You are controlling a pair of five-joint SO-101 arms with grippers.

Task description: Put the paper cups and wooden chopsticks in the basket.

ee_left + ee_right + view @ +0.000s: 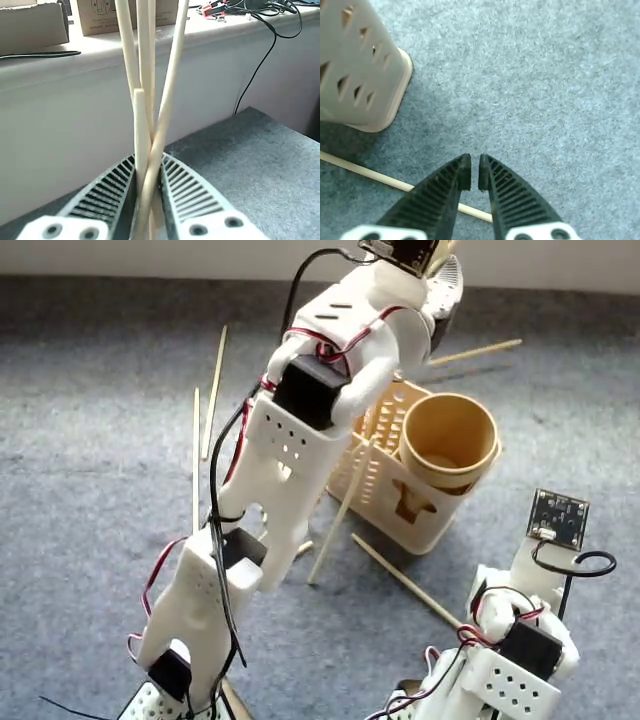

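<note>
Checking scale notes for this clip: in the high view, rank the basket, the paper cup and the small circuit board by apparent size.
1. basket, largest, though an arm hides part.
2. paper cup, standing in it.
3. circuit board, clearly smallest.

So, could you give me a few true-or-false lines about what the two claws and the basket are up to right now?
1. The left gripper is clamped on a bundle of chopsticks. True.
2. The basket is empty. False: a paper cup sits in it.
3. The right gripper holds a chopstick. False: it holds nothing; a single chopstick lies on the carpet under it.
4. Loose chopsticks lie on the carpet beside the basket. True.
</note>
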